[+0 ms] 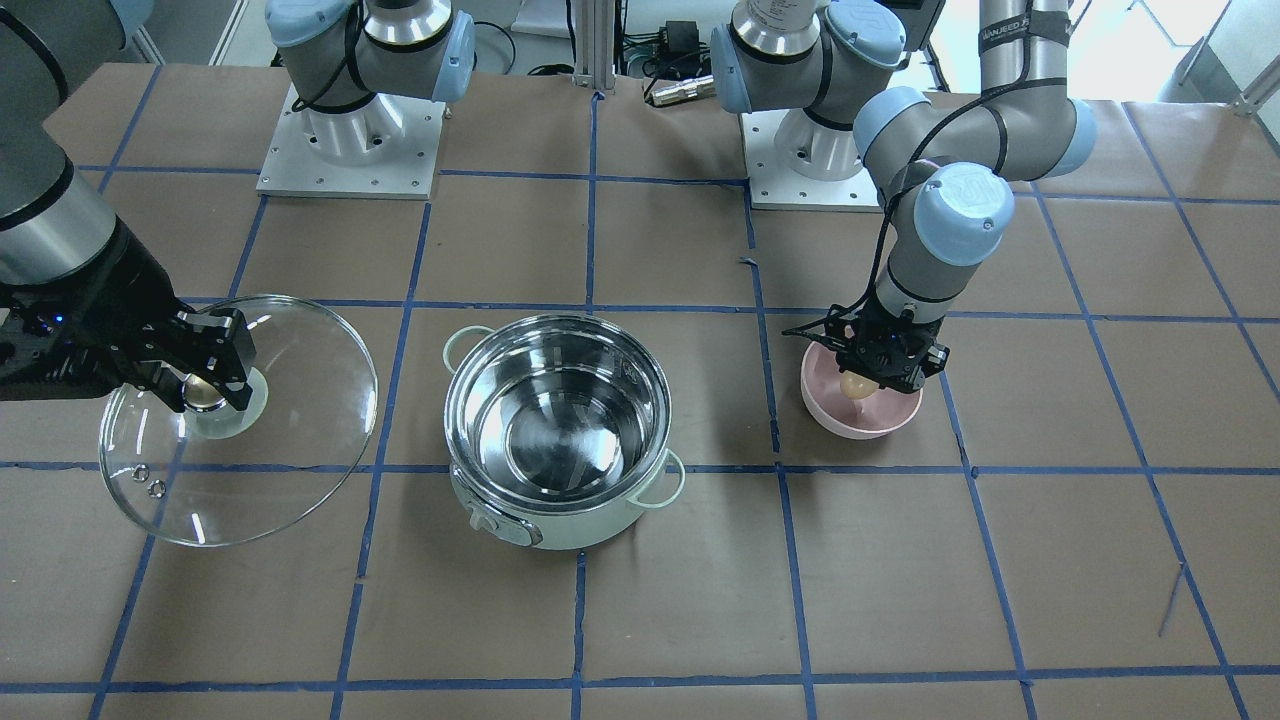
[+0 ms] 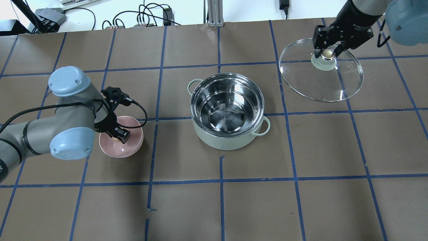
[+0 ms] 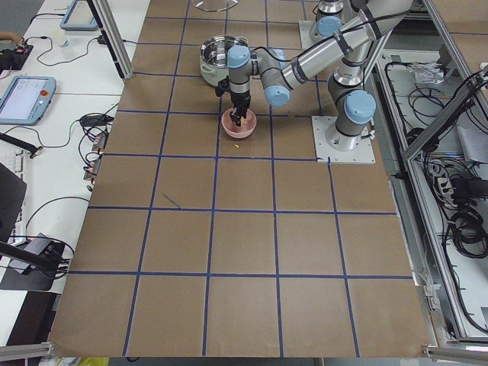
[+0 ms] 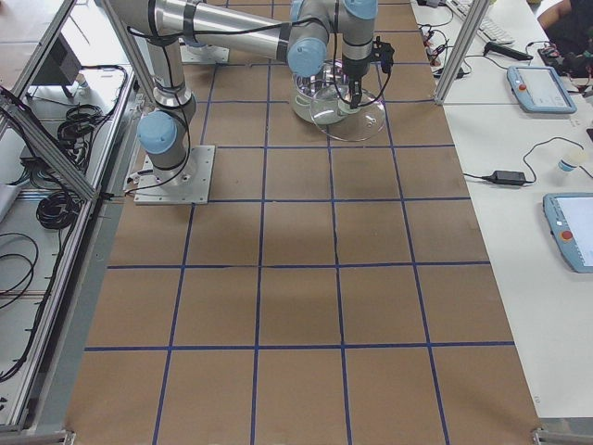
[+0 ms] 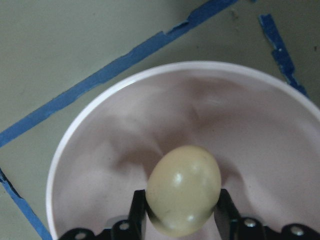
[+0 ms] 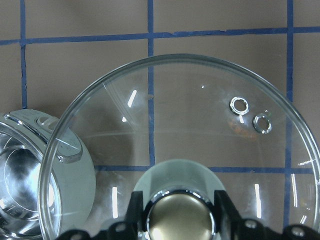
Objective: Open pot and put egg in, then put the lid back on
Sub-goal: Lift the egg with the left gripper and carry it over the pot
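The mint-green pot (image 1: 560,440) (image 2: 227,112) stands open in the middle of the table, its steel bowl empty. My right gripper (image 2: 327,53) (image 1: 205,385) is shut on the cream-gold knob (image 6: 180,217) of the glass lid (image 2: 321,72) (image 1: 240,420) and holds it in the air, away from the pot. My left gripper (image 1: 860,385) (image 2: 115,134) reaches into the pink bowl (image 1: 860,405) (image 2: 122,137). Its fingers (image 5: 140,210) are shut on the tan egg (image 5: 184,187), which is lifted off the bowl's bottom.
Brown paper with blue tape lines covers the table. Both arm bases (image 1: 350,140) stand at the robot's side of it. The pink bowl (image 3: 239,123) lies in front of the left arm's base, beside the pot. Monitors and cables sit on side benches.
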Robot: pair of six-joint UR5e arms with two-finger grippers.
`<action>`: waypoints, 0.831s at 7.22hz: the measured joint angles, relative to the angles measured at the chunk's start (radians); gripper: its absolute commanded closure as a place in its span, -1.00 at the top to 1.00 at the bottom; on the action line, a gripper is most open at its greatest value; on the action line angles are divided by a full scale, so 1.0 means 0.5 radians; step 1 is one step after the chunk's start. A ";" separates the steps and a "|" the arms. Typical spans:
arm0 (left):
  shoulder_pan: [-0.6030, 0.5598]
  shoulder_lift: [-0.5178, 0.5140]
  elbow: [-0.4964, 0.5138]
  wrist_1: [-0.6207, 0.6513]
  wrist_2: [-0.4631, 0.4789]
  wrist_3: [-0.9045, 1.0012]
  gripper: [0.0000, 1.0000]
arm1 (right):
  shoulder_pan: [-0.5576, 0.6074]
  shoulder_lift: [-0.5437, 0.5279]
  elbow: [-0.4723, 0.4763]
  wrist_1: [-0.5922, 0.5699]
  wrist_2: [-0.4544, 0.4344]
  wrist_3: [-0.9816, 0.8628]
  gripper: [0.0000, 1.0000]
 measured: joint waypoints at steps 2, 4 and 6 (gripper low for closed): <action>-0.012 0.051 0.060 -0.062 -0.066 -0.111 -0.54 | 0.000 0.000 0.000 0.000 0.000 0.000 -0.13; -0.093 0.088 0.221 -0.191 -0.155 -0.329 -0.54 | 0.000 0.001 0.005 0.000 0.000 -0.005 -0.12; -0.310 0.053 0.541 -0.432 -0.176 -0.741 -0.54 | -0.001 0.000 0.011 -0.003 0.000 -0.032 -0.12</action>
